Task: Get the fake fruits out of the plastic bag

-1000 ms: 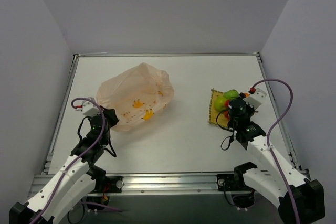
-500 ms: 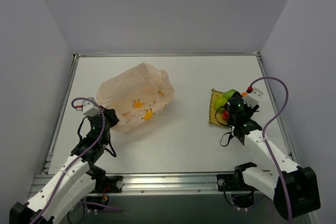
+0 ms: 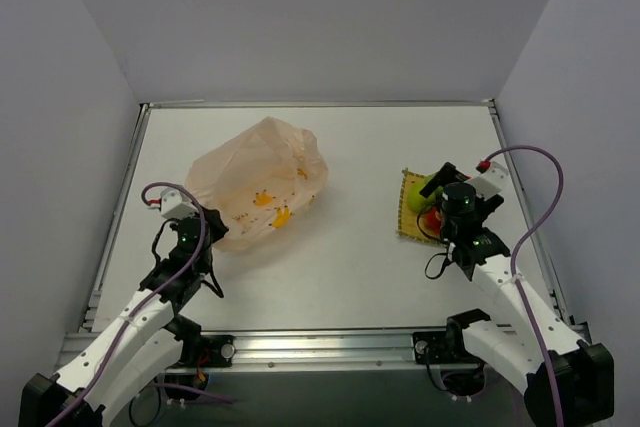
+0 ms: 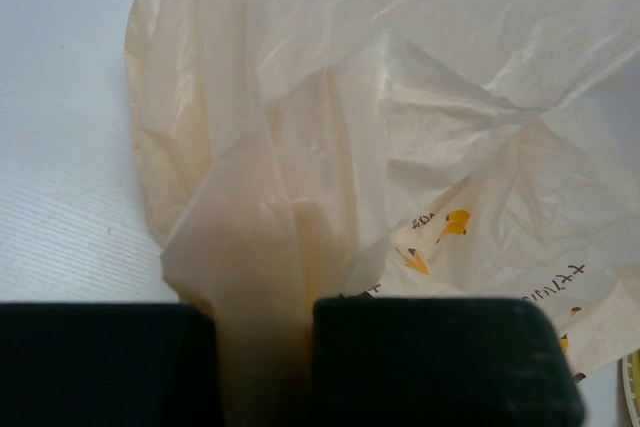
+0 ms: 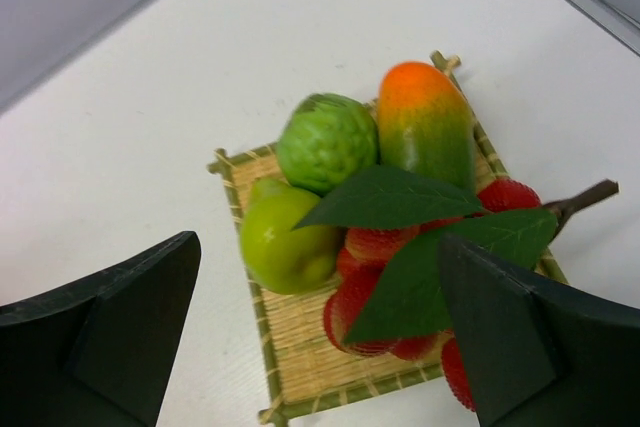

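top external: the plastic bag [image 3: 258, 195] lies left of centre; the fake fruits [image 3: 418, 197] sit on a woven mat [image 3: 406, 225] at right. left wrist: left gripper [image 4: 262, 352] clamped on a fold of the bag. right wrist: right gripper [image 5: 315, 342] spread wide above the fruits, holding nothing.

Table [image 3: 360, 147] carries two groups, well apart; plastic bag [image 3: 258, 195] on the left half, mat [image 5: 295, 352] on the right half, near the right edge.

Left gripper [image 4: 265, 367] at the bag's near-left edge; a fold of the bag sits between its jaws.

Fake fruits piled on the mat. In the right wrist view: far round fruit [image 5: 327, 142] at the back; oval fruit [image 5: 425, 122] just right of it, touching; near round fruit [image 5: 285, 242] in front and left; berry cluster [image 5: 350, 327] foremost, against the others; its stem [image 5: 585, 197] reaches past the mat's right edge.

Right gripper [image 5: 320, 247] above the mat; one finger to each side of the pile, apart from it.
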Action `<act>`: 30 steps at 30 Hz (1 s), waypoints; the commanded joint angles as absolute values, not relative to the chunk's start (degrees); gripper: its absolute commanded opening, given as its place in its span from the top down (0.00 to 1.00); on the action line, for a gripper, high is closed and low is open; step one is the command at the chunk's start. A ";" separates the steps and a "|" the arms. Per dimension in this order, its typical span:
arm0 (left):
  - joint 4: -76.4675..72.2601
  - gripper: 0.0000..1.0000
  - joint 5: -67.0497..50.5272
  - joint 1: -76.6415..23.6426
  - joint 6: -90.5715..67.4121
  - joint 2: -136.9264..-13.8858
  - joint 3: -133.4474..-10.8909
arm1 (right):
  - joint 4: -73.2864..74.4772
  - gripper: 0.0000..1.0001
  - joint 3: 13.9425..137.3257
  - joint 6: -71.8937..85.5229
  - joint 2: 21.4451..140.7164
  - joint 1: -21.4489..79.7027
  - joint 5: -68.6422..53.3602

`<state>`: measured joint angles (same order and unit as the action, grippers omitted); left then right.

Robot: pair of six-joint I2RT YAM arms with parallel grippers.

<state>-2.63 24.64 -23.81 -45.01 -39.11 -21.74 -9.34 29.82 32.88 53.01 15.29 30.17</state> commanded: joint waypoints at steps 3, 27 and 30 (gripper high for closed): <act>-6.06 0.98 29.17 -21.89 -45.17 -42.01 -27.32 | -8.61 0.00 36.12 31.03 47.46 15.03 25.32; 20.90 0.06 20.76 -13.97 -41.95 -32.96 -49.35 | -7.13 0.00 44.29 29.89 45.01 26.81 23.19; 28.29 0.06 19.69 -13.98 -36.68 -32.43 -57.27 | -3.09 0.00 46.93 28.48 40.71 26.81 26.88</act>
<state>18.68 22.50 -14.17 -44.62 -33.36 -48.60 -5.28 42.17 30.61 45.65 26.68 20.40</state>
